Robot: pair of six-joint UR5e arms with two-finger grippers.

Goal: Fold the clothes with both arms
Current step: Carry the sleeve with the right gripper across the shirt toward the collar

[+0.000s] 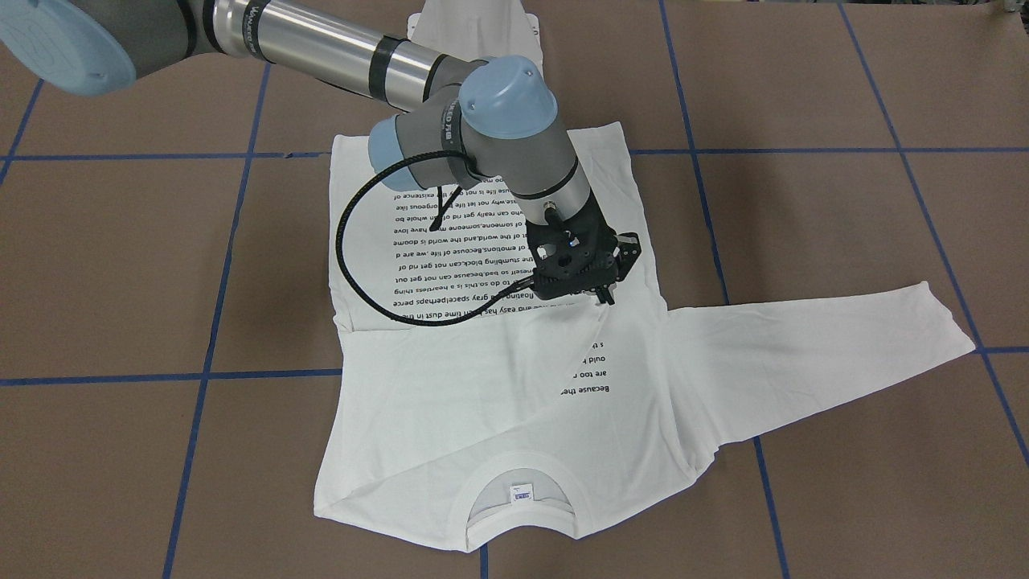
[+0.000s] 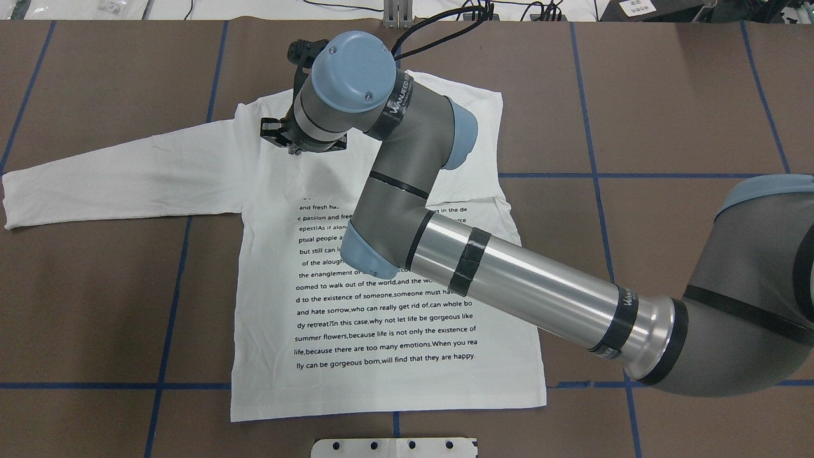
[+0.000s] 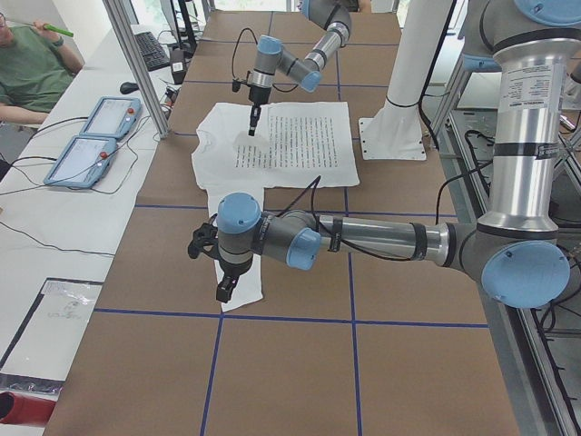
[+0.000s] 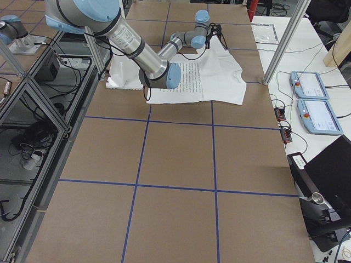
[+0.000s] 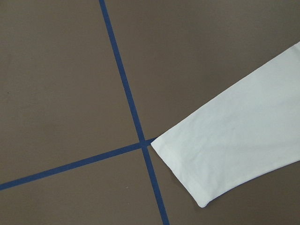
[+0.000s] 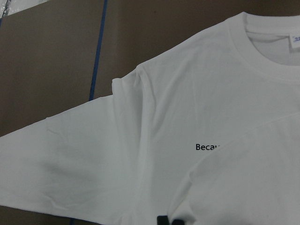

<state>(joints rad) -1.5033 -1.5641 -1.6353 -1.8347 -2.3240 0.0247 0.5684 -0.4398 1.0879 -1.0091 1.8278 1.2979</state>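
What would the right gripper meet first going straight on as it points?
The black right gripper points down at the white long-sleeved cotton T-shirt, by its folded-over sleeve; remaining gap unclear.

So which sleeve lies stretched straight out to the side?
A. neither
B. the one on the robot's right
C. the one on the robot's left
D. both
C: the left sleeve runs straight out from the shirt onto the table, while the right sleeve lies folded across the chest, covering part of the print.
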